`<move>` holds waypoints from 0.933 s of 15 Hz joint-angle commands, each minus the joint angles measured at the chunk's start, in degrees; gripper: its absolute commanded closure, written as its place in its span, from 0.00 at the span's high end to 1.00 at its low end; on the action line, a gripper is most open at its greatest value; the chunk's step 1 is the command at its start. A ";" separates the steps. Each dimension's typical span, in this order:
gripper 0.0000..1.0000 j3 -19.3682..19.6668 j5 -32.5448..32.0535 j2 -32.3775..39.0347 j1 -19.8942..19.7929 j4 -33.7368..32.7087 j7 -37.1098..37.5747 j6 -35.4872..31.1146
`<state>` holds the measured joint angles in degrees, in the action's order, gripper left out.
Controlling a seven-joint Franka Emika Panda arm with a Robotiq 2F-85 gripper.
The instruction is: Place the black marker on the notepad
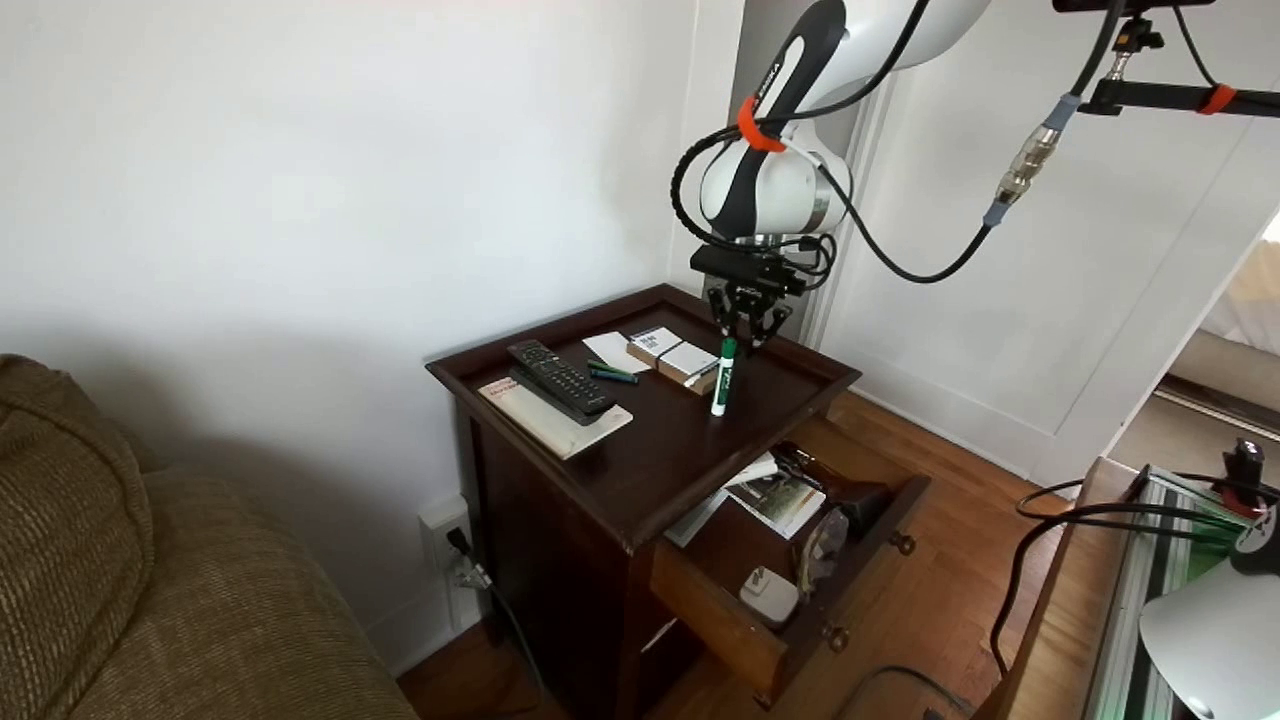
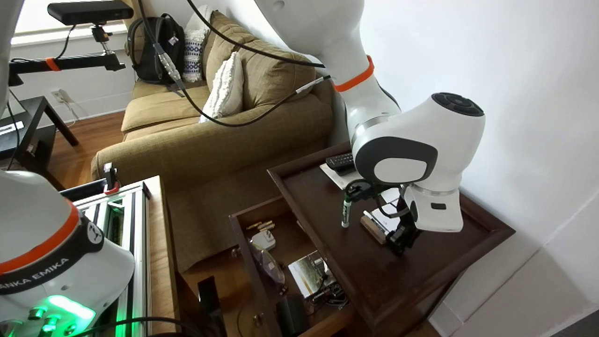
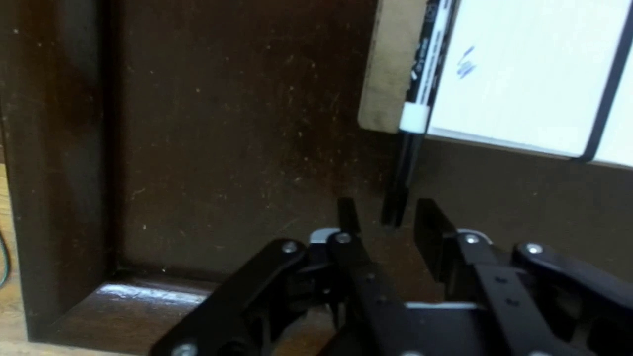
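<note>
Hand: parted, 0 held | black marker: lies along notepad edge | cap: juts toward bench edge farthest from sofa, probably leaving grasp clearance

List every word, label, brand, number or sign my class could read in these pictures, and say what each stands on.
"ANKA EMIKA": on the robot's base, cut off at the picture's edge.
"EMIKA": on the arm.
Round badge on the base: a symbol, no readable word.
Too small or blurred to read: lettering on the green marker, black marker, notepad, pale booklet and top remote.
</note>
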<state>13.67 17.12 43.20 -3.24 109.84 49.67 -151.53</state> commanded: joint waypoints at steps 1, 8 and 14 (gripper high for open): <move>0.06 -1.06 -0.69 -0.44 -1.24 0.72 -2.85 -0.12; 0.00 -1.33 -0.23 -0.37 -1.33 0.74 -5.11 -0.03; 0.47 -2.32 0.27 -0.02 -2.30 0.25 -7.34 0.20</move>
<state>12.69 17.12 43.21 -4.08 109.86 44.38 -151.53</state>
